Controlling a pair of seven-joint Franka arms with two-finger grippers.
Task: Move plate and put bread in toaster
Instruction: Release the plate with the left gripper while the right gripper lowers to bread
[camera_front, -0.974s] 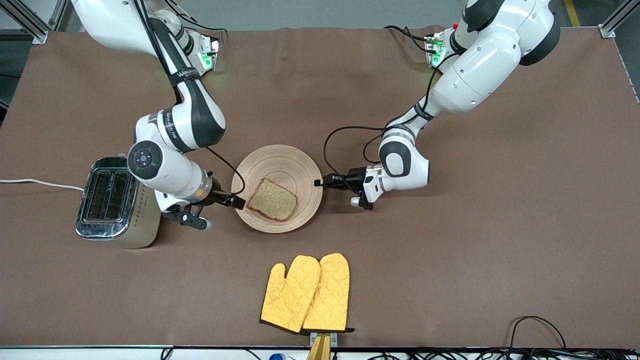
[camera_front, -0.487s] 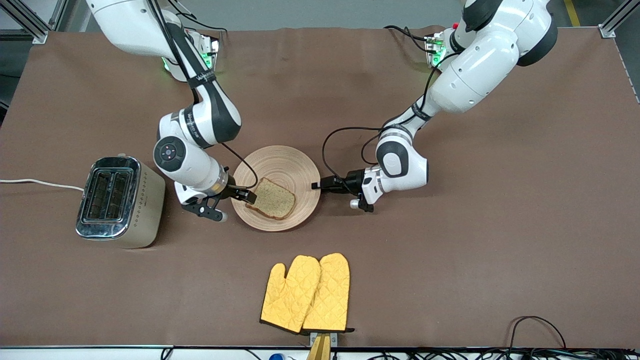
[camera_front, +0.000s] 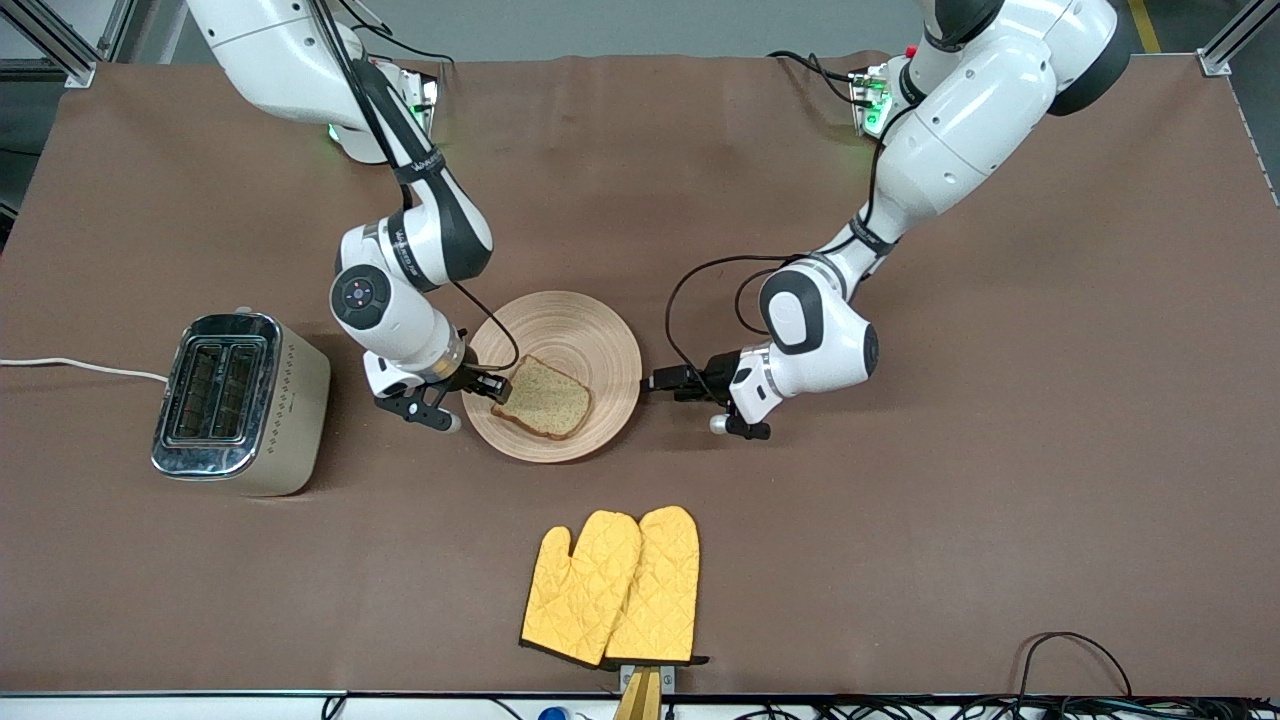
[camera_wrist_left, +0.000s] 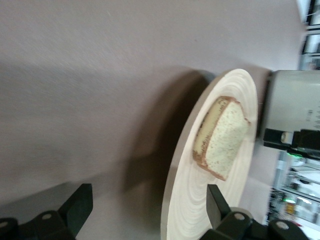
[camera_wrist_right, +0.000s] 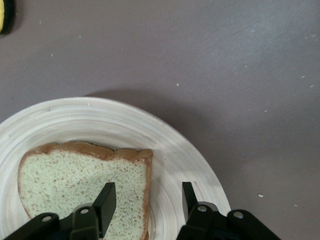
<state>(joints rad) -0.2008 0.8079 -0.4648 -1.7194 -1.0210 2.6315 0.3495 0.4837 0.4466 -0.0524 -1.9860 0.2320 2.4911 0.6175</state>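
R pincer (camera_wrist_right: 146, 206) is straddling bread (camera_wrist_right: 85, 187) edge on plate (camera_wrist_right: 195, 165), jaws half-wide; L pincer (camera_front: 662, 381) is gaping just beside the rim. Next: pinch, lift to toaster (camera_front: 240, 403).

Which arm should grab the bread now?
Right. The right claw sits at the bread's edge, its fingers straddling the crust, beside the toaster. The left claw is open, just off the plate's rim.

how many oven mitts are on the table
2. Both yellow oven mitts lie side by side and overlapping, nearer the front camera than the plate: one toward the right arm's end, the other beside it.
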